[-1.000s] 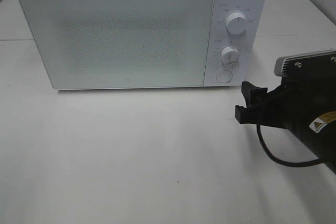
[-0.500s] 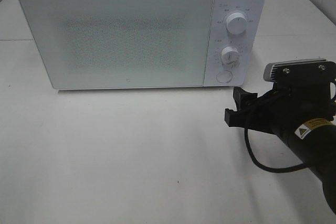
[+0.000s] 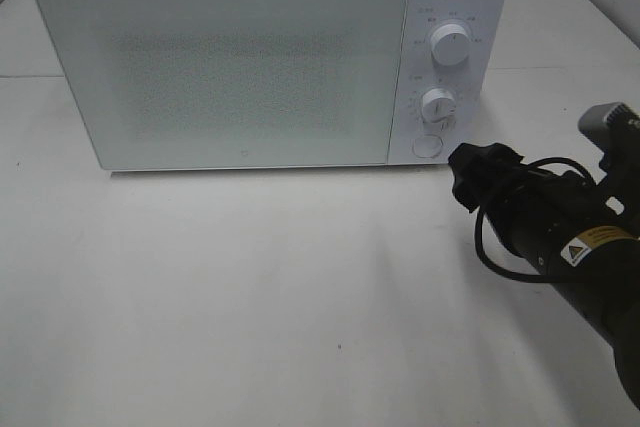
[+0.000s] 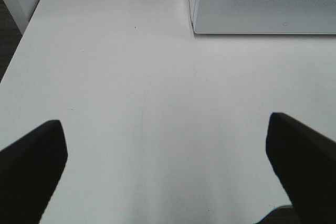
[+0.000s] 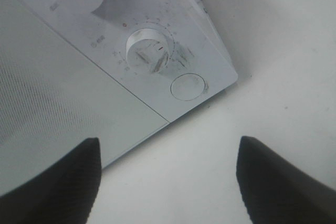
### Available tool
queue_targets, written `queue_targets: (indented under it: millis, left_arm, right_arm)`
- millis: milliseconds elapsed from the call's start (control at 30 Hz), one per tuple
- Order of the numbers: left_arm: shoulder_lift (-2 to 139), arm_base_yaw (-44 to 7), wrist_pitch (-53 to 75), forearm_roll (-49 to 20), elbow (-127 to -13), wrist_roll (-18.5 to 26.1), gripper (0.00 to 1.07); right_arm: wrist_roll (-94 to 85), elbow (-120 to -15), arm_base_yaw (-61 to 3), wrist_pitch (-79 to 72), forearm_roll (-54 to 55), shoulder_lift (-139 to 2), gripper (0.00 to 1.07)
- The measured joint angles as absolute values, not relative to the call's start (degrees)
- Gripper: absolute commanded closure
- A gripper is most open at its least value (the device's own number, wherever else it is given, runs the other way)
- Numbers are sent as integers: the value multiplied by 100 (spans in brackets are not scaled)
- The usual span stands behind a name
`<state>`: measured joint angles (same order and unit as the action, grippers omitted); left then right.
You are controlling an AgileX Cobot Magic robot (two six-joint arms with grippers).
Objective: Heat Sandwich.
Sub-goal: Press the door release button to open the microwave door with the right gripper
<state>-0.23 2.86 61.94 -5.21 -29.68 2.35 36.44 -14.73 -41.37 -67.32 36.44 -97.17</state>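
The sandwich is out of view. A white microwave (image 3: 220, 67) stands at the back of the table with its door closed. My right gripper (image 3: 468, 175) hovers just in front of the control panel, below the round button (image 3: 427, 145). In the right wrist view this gripper (image 5: 168, 182) is open with nothing between its fingers, facing the lower knob (image 5: 149, 48) and the button (image 5: 188, 86). My left gripper (image 4: 163, 171) is open over bare table, well short of the microwave's corner (image 4: 262, 3), and does not show in the exterior high view.
The panel carries an upper knob (image 3: 451, 45) and a lower knob (image 3: 438, 105). The white table (image 3: 250, 297) spreads in front of the microwave. A cable (image 3: 500, 257) loops off the right arm. The table's left edge (image 4: 21, 40) drops to a dark floor.
The right arm has rolled its wrist, so the camera housing swung to the far right. The gripper tips drew up closer to the microwave's button. Microwave unchanged.
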Motion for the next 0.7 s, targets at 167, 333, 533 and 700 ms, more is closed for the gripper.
queue_targets:
  millis: [167, 333, 533, 700]
  left_arm:
    - [-23, 286, 6194, -521, -2968, 235, 9]
    - [-23, 286, 6194, -521, -2968, 235, 9]
    - [-23, 286, 6194, -521, -2968, 235, 9]
    - [-23, 286, 6194, -521, -2968, 235, 9]
  right_arm:
    - [5764, -1473, -4137, -6727, 3644, -9717, 39]
    - [7368, -1473, -4137, -6727, 3644, -9717, 47]
    - [8262, -1473, -4137, -6663, 3644, -9717, 73]
    - [8314, -1473, -4137, -6509, 3644, -9717, 107]
